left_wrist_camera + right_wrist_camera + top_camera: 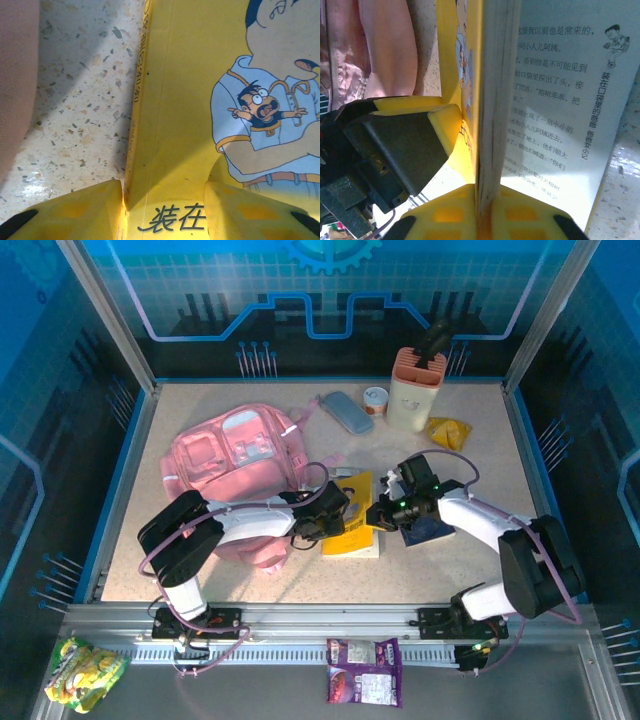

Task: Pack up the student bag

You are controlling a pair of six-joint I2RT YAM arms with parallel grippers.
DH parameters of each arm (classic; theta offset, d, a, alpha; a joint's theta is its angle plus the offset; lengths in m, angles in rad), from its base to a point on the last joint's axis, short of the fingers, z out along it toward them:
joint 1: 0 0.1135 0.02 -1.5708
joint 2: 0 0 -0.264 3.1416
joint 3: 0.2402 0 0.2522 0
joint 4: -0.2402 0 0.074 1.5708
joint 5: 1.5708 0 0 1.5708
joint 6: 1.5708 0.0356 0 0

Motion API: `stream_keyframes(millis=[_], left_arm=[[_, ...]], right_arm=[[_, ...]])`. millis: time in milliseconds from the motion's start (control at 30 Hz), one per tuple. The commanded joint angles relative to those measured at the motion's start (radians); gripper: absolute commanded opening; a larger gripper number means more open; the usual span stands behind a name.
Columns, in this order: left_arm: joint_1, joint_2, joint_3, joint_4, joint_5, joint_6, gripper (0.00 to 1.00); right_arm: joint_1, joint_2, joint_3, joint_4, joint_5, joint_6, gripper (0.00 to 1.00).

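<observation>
Yellow book (490, 75) in right end effector (484, 210); left wrist sees cartoon cover (190, 125)

The student bag (235, 455) is pink with paler pink pockets. The book (352, 530) has a yellow cover showing a cartoon man in a light blue shirt, and white pages with black print. The tabletop (480, 560) is beige, flecked with grey and brown. The holder (415, 390) is cream below and peach above. The case (347, 412) is grey-blue. The left pincer (164, 212) and right pincer (485, 215) are yellow with black corners.
</observation>
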Motion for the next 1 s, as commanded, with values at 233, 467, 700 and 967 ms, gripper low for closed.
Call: stream_keyframes(millis=[233, 467, 700, 967], left_arm=[[-0.003, -0.237, -0.067, 0.057, 0.048, 0.022, 0.57], [0.031, -0.43, -0.121, 0.102, 0.119, 0.04, 0.64], [0.133, -0.574, -0.18, 0.237, 0.278, 0.065, 0.73], [0.219, -0.581, -0.228, 0.465, 0.45, 0.02, 0.75]], right_arm=[[-0.092, -0.149, -0.056, 0.02, -0.099, -0.025, 0.0], [-0.165, -0.259, -0.009, -0.047, -0.238, -0.072, 0.0], [-0.17, -0.325, 0.092, -0.054, -0.331, -0.051, 0.0], [-0.17, -0.316, 0.108, 0.169, -0.439, 0.144, 0.0]])
